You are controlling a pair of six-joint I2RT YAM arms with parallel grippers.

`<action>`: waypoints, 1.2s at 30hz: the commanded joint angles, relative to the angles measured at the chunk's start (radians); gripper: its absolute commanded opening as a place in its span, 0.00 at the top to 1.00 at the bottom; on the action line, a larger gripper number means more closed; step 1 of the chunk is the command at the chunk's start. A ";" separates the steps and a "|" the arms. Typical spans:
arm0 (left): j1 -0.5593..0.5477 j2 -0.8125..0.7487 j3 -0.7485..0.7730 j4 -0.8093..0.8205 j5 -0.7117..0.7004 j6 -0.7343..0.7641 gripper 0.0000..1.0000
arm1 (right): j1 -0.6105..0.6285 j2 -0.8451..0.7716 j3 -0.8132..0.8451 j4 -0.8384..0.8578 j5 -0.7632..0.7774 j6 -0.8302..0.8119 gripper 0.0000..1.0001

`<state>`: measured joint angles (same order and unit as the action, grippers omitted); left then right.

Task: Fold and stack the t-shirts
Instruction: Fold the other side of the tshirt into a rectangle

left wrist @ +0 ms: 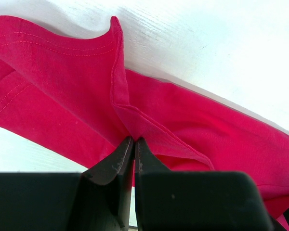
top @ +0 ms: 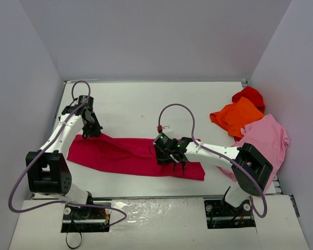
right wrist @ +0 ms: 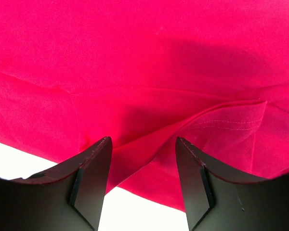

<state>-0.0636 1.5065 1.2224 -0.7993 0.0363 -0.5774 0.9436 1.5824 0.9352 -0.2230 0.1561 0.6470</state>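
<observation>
- Across the near half of the table [top: 135, 104], the crimson t-shirt [top: 120, 153] lies as a long strip. The orange t-shirt [top: 237, 117], bright red t-shirt [top: 249, 95] and light pink t-shirt [top: 268, 135] sit heaped at the right.
- The left end effector [left wrist: 135, 140] pinches a hem fold at the strip's left end. The right end effector [right wrist: 143, 139] stands half-wide over a ridge of cloth, gripping nothing.
- The crimson fold looks half done; next, the right jaws likely need to close on that ridge.
- Any tucked sleeves are hidden, and the right arm covers part of the pink shirt.
</observation>
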 commanded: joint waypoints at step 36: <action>-0.004 0.034 0.120 0.007 0.008 0.011 1.00 | -0.359 0.296 0.591 -0.007 0.088 -0.371 1.00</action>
<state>-0.0639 1.5442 1.2831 -0.8013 0.0483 -0.5759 0.5833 1.9339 1.4688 -0.2453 0.2477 0.3085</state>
